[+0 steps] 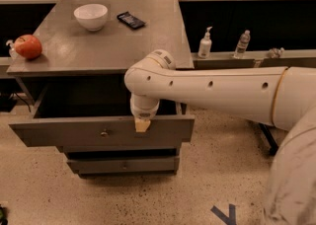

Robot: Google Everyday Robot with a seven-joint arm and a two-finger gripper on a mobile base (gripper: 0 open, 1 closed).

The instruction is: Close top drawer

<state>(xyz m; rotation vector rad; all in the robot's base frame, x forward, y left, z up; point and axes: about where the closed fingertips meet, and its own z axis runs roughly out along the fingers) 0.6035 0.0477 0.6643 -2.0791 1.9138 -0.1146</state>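
Observation:
The top drawer [64, 132] is a wide grey box drawer pulled well out from under the grey cabinet top [118, 41]. Its flat front panel carries a small silvery knob [104, 132] at the centre. My white arm reaches in from the right. My gripper [142, 124] hangs down at the drawer front's upper edge, right of the knob, its tan tip against the panel. The inside of the drawer is dark and I see nothing in it.
A white bowl [91, 16], a dark phone [131, 20] and a red apple [27, 46] sit on the cabinet top. One shorter drawer front lies below. A soap dispenser [205, 44] and a bottle [242, 44] stand on a ledge to the right.

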